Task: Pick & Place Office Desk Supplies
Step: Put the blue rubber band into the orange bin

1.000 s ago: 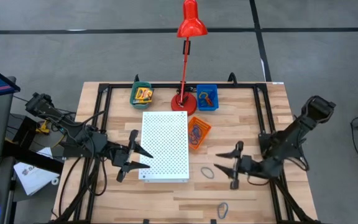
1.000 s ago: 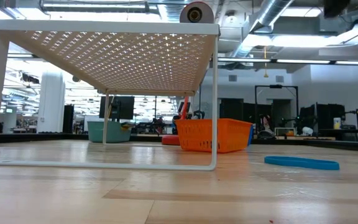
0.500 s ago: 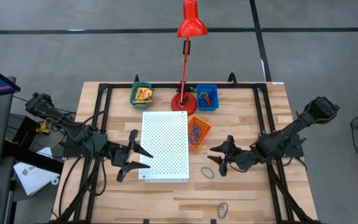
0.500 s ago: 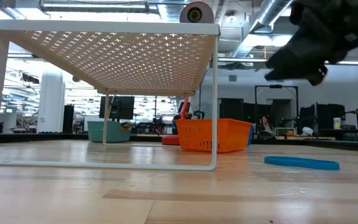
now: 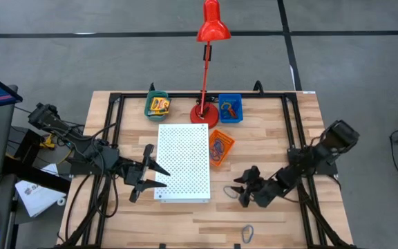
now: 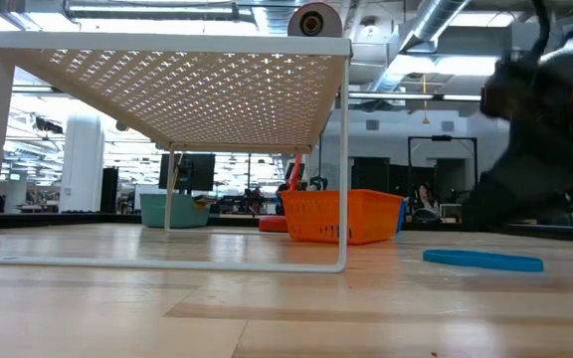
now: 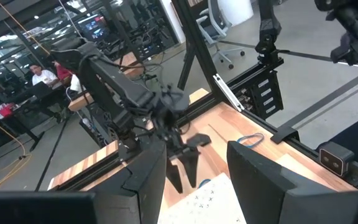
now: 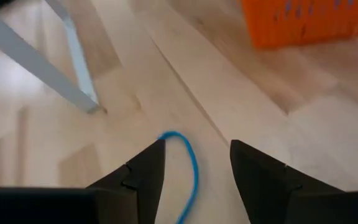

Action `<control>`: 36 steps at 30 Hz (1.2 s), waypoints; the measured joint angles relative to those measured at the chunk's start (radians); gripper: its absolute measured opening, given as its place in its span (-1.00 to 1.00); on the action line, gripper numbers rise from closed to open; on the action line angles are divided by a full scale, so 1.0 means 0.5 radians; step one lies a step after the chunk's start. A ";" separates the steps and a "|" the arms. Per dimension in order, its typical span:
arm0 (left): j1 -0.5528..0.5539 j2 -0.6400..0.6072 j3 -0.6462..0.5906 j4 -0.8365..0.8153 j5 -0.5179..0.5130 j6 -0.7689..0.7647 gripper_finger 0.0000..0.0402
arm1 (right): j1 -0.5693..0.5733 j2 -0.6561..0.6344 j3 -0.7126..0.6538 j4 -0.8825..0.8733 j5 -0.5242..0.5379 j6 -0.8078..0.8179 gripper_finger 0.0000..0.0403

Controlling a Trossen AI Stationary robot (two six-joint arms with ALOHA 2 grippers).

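Right arm stretched low toward tabletop centre, right gripper near front, jaws parted, fingertips angled down close to surface. Left arm parked at left side, left gripper pointing right, jaws apart, nothing held.

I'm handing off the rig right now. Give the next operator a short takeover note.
Right pincer: open, low over the blue loop near the white board, not gripping yet.
Left pincer: open, waiting at the board's left edge.
Done: items already in the green bin, blue bin and orange bin.
Left: this blue loop, plus a grey loop at the table's front edge.
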 joint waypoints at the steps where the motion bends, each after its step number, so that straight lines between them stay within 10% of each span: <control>1: 0.000 0.000 -0.001 0.000 -0.001 0.000 -0.19 | 0.000 0.052 0.000 0.031 0.001 0.019 -0.12; 23: 0.000 0.000 0.000 -0.001 -0.011 0.003 -0.19 | 0.066 0.589 0.327 -0.117 0.205 0.145 -0.17; 36: 0.000 0.000 0.000 0.000 -0.007 0.004 -0.19 | 0.089 0.631 0.453 -0.509 0.279 0.300 -0.94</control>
